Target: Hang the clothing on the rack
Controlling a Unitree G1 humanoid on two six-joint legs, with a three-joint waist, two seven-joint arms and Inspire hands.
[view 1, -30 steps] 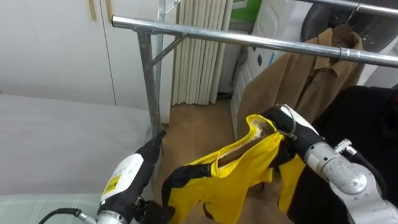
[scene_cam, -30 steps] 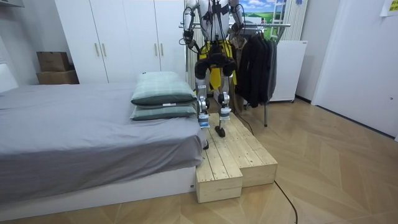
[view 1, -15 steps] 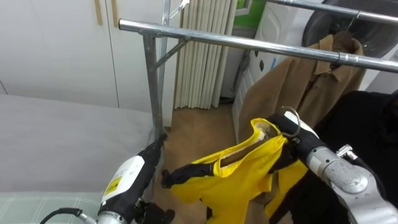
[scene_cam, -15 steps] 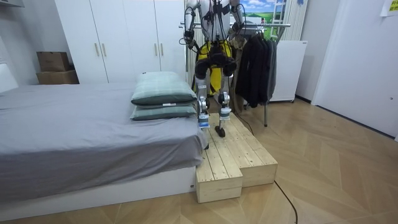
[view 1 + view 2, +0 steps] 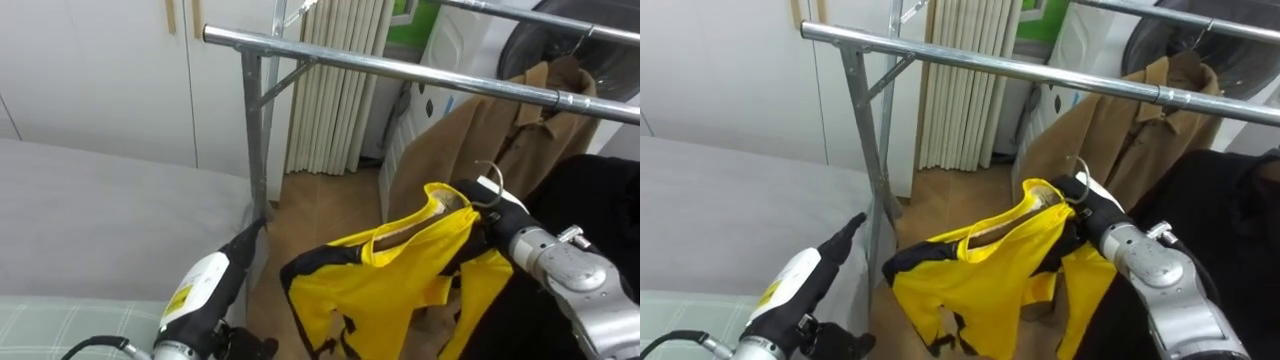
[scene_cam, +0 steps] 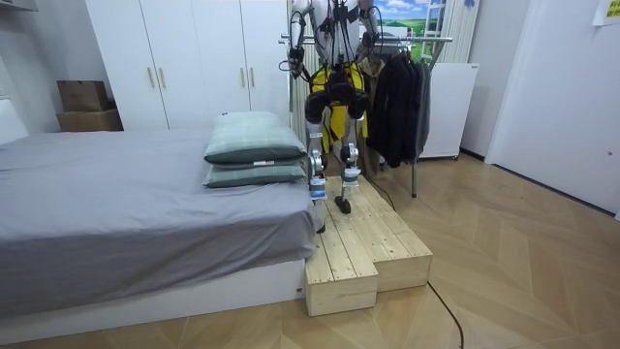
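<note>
Garment under inspection: yellow garment (image 5: 400, 280) with black trim, on a hanger (image 5: 488, 172), held below the metal rail (image 5: 400, 68) and not touching it. Its long axis slopes from the collar, high at the robot's right, down to a black-edged shoulder at lower left. The hanger's hook points upward, beneath the rail. Dark marks on the garment's lower front are too small to read.

Right hand (image 5: 495, 205): fingers clamped on the hanger at the collar.

Left hand (image 5: 250, 240): low, near the rail's upright post (image 5: 255, 130), fingers wide open, holding nothing.

On the rail to the right hang a tan coat (image 5: 480, 130) and a black garment (image 5: 590, 190).

Robot stands on a wooden platform (image 6: 363, 247) beside the bed (image 6: 116, 204), facing the rail.
</note>
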